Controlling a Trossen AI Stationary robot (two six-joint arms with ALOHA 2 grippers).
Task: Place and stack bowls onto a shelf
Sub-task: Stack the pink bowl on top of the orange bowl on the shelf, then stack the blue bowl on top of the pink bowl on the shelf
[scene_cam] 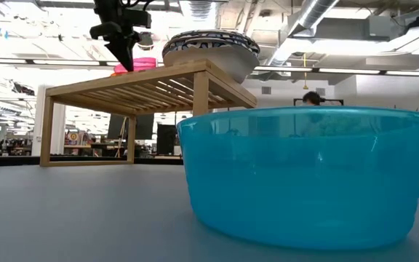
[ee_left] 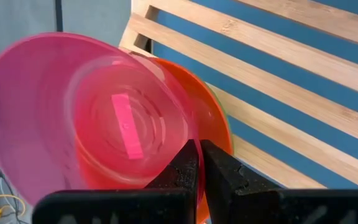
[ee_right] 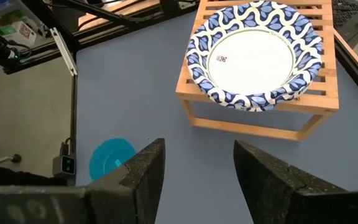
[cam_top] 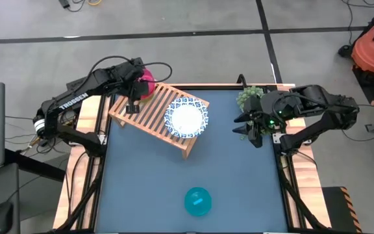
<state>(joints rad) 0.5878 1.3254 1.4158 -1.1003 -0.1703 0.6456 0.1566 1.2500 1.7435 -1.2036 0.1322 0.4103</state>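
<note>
The teal bowl [cam_top: 198, 201] sits alone on the tabletop [cam_top: 141, 182], well apart from the shelf [cam_top: 149, 116] and toward the near edge — the right end effector [cam_top: 250, 133], fingers spread and empty, looks nearer to it than the left end effector [cam_top: 134, 104], which is pressed together on the magenta bowl [ee_left: 73, 112] at the shelf's far corner

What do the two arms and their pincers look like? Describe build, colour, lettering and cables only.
Both arms are matte black, built of boxy jointed links. The left arm carries white TROSSEN lettering along its link, and thin black cables loop over it. The right arm shows a small green light near its wrist. The left pincer and right pincer each have two thick, dark, flat-faced fingers.
</note>
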